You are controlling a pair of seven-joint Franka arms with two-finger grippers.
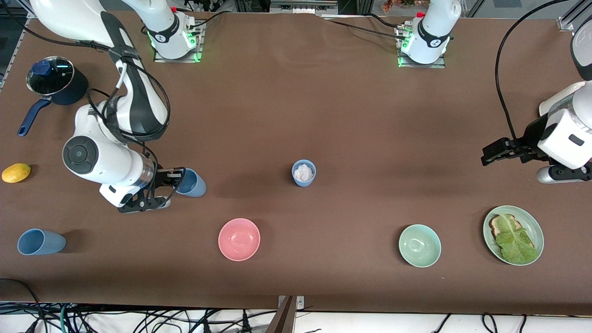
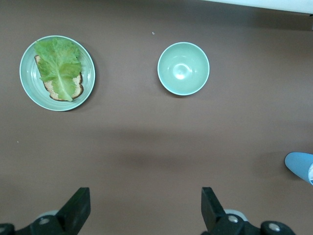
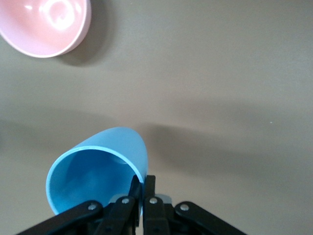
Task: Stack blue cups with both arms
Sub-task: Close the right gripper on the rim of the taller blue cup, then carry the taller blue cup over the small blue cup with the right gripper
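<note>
At the upper left of the front view a dark-blue lidded saucepan [image 1: 56,83] sits with its handle pointing down-frame, and below it, at the left edge, lies a yellow lemon [image 1: 16,172]. In the lower left corner one blue cup [image 1: 40,242] stands upright on the brown table [image 1: 296,106]. Just right of the lemon, the right arm [image 1: 115,125] reaches down from its base at the top, and the right gripper [image 1: 177,178] has its fingers [image 3: 143,193] pinched tight on the rim of a second blue cup [image 1: 192,183]: the wall is clamped between the two fingers, one inside the mouth and one outside, and the cup hangs tilted with its body pointing away from the gripper. Lower, left of centre, a pink bowl [image 1: 239,239] stands empty. At mid-frame a third blue cup [image 1: 304,173] stands upright with something white crumpled inside it. Right of centre along the lower band is a mint-green bowl [image 1: 420,245], then a green plate [image 1: 535,231] carrying toast under a lettuce leaf. At the right edge the left gripper [image 1: 485,155] waits over bare table, its fingers [image 2: 77,208] spread wide and holding nothing, well apart from every cup.
</note>
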